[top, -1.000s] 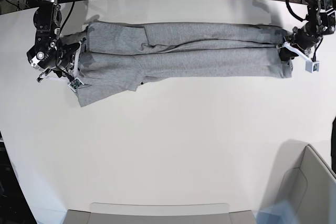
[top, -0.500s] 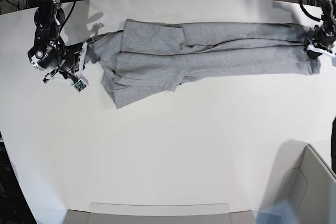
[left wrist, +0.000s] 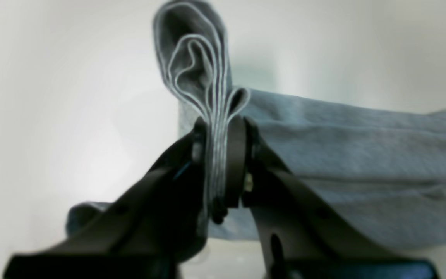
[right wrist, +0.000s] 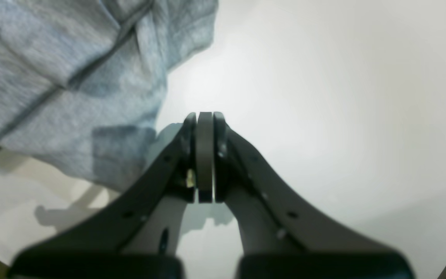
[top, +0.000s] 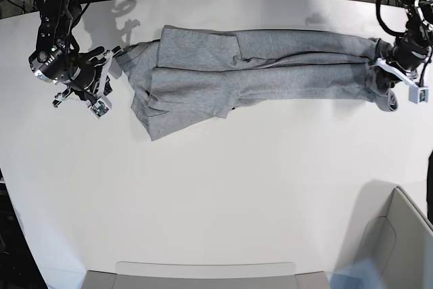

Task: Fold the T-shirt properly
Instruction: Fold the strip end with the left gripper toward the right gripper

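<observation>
T-shirt (top: 257,65), grey and folded into a long band, lies along the far side of the white table (top: 223,194), running nearly the table's full width. In the base view its end toward the left gripper (top: 383,72) is lifted slightly and curls over near the table's edge. The left wrist view alone shows why: the fingers (left wrist: 235,162) are clamped on several stacked layers of the shirt's edge, the hems fanning out in loops above the jaws while the rest of the cloth (left wrist: 362,162) trails away flat. The other end of the shirt spreads wider, with a sleeve flap angled toward the table's middle. The right gripper (top: 101,79) hangs just beside that end, apart from it. The right wrist view shows its fingers (right wrist: 204,155) pressed together on nothing, bare table beneath and the cloth (right wrist: 72,77) off to one side. Most of the table nearer the camera than the shirt lies open, down to a grey bin (top: 392,248) at the near corner.
</observation>
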Controlling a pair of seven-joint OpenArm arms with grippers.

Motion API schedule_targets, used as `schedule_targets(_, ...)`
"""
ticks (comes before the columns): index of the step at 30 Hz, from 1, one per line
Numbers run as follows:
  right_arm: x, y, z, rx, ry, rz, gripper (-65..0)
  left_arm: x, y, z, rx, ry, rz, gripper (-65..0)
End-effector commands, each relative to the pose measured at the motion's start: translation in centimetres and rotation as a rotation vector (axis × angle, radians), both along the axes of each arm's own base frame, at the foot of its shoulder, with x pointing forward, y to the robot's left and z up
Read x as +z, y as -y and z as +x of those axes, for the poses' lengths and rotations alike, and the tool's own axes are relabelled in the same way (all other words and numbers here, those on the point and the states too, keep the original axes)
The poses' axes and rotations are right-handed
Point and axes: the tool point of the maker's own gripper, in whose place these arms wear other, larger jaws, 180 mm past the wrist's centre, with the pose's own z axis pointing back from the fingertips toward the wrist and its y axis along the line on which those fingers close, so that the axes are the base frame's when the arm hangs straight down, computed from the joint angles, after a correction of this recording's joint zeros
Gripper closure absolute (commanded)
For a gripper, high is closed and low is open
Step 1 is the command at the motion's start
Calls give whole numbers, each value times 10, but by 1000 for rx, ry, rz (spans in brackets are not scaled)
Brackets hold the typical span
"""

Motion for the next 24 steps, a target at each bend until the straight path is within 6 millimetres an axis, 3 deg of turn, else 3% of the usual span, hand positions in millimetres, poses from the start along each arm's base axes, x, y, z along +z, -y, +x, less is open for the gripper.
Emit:
schedule_targets(1,11,4,7,13,38,-9,0,19,13,11,-38,71,-2,0)
schedule_targets(6,11,7,6,10,37,-16,0,9,50,3,-3,87,-112,0)
schedule_targets(12,8,7,2,11,24,-17,0,0,111,10,18,61,-265,0)
schedule_targets(18,6,7,0,12,20,-15,0,-8,153,14,49,42,-390,0)
schedule_targets(24,6,7,-1,12,19,-16,0,-20,192,18,-36,0,-329,0)
